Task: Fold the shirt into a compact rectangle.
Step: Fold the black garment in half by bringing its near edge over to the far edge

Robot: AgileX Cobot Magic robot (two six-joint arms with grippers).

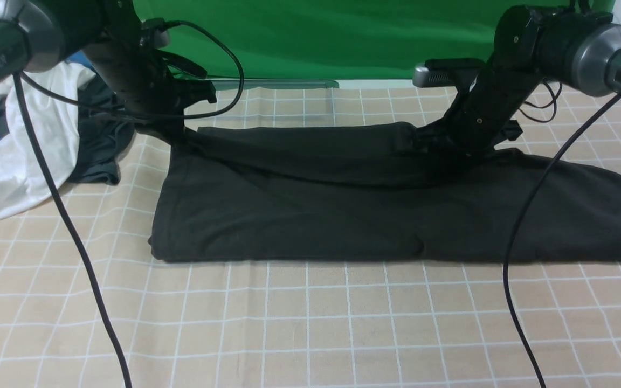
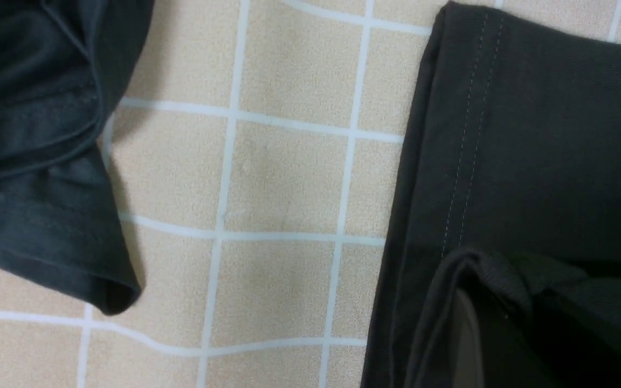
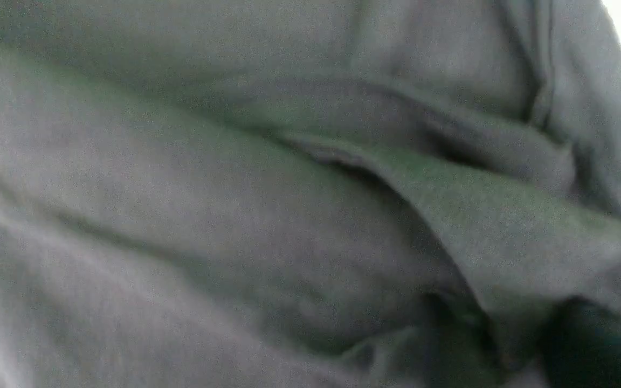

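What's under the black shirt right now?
Checked tablecloth shows around the shirt and runs beneath it. Left pincer and right pincer tips disappear into its far edge. Anything else underneath is covered.

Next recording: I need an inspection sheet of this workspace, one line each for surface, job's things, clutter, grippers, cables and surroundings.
Surface: beige tablecloth with a white grid, lying flat.
Job's things: black shirt spread across the middle, a fold along its far edge, its right end reaching the frame edge.
Clutter: white garment and dark grey garment heaped at far left, apart from the shirt.
Grippers: left gripper shut on the shirt's far left corner; right gripper at the far edge, its state cannot be told.
Cables: left arm's cable and right arm's cable hang down across the front view.
Surroundings: green backdrop behind the table.
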